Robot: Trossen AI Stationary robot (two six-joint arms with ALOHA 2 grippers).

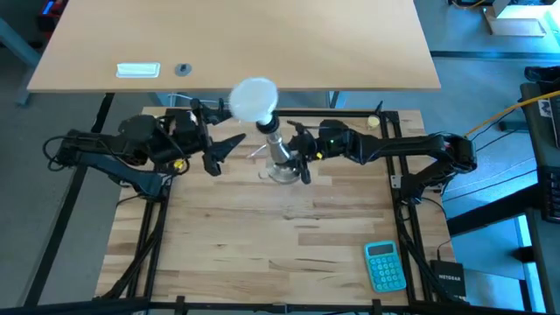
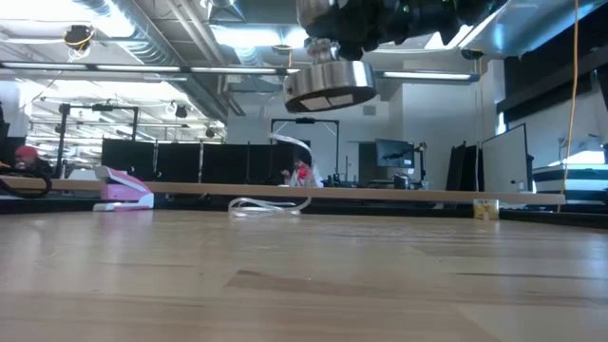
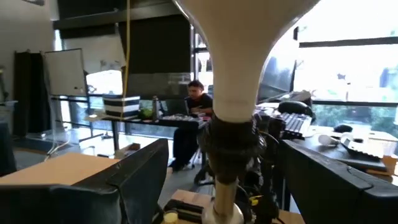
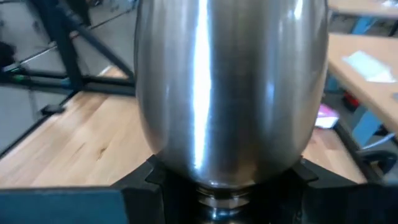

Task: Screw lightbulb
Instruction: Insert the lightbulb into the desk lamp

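Seating lightbulb (image 1: 254, 98) in socket stand (image 1: 280, 157) at bench 12 o'clock | left fingers (image 1: 223, 131) apart, released | right fingers (image 1: 302, 153) clamped on stand, lifted | tightness unclear

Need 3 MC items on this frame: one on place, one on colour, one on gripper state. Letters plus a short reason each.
1. Where is the socket stand?
A. lying flat on the table
B. held up off the table
C. on the far desk

2. What colour is the calculator near the table's front right corner?
A. red
B. black
C. teal

3. How do the left gripper's fingers stand?
A. open, beside the lightbulb
C. clamped on the calculator
B. shut on the stand's base

Answers:
1 B: the low view shows the stand's base hanging clear above the wood, with the right gripper clamped on it.
2 C: the high view shows a teal case.
3 A: the left wrist view shows both fingers spread clear either side of the bulb's neck.
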